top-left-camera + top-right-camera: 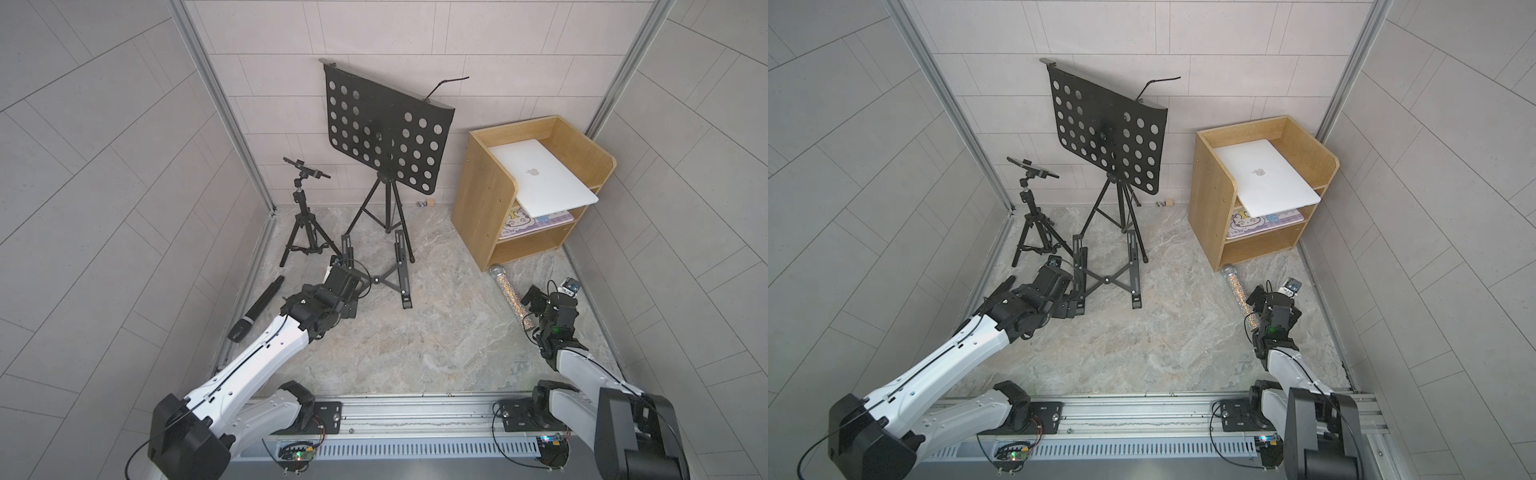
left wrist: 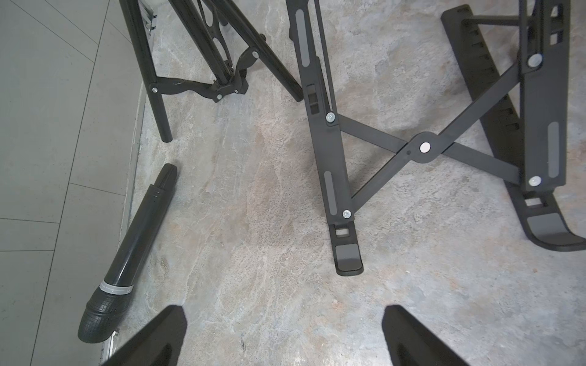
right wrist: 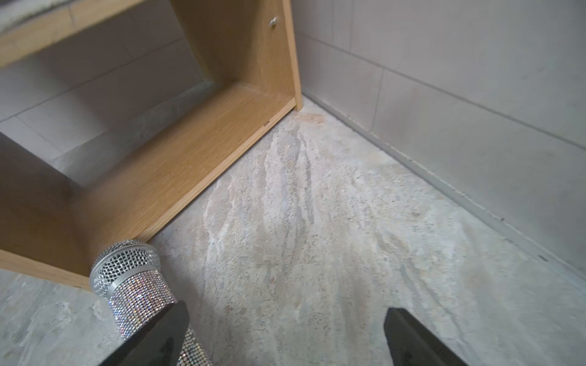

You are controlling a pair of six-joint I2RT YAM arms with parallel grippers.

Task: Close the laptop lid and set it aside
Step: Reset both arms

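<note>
Both grippers are spread wide and hold nothing. Seen from its wrist camera, the left gripper hovers low over the marbled floor, between a black microphone and a black folding X-frame stand. The right gripper hangs over bare surface just beside a rhinestone-covered microphone, in front of a small wooden shelf unit. In both top views the laptop lies well apart from either arm, flat on the top tier of the shelf unit in the far right corner. It is thin, silver-white and round-cornered. The laptop lid looks fully shut, its plain outer face turned up with a grey apple logo in the centre; no keyboard or screen shows. Its near edge juts out past the front of the tier, above a pastel picture book on the shelf below. A perforated black music stand and a small tripod phone holder stand against the back wall. Judging by this layout, closing and setting aside both look done, and the arms appear to be poised to grasp the microphones. Picking up the microphones still seems left to do. A gentle push could seat the overhanging edge further back.
</note>
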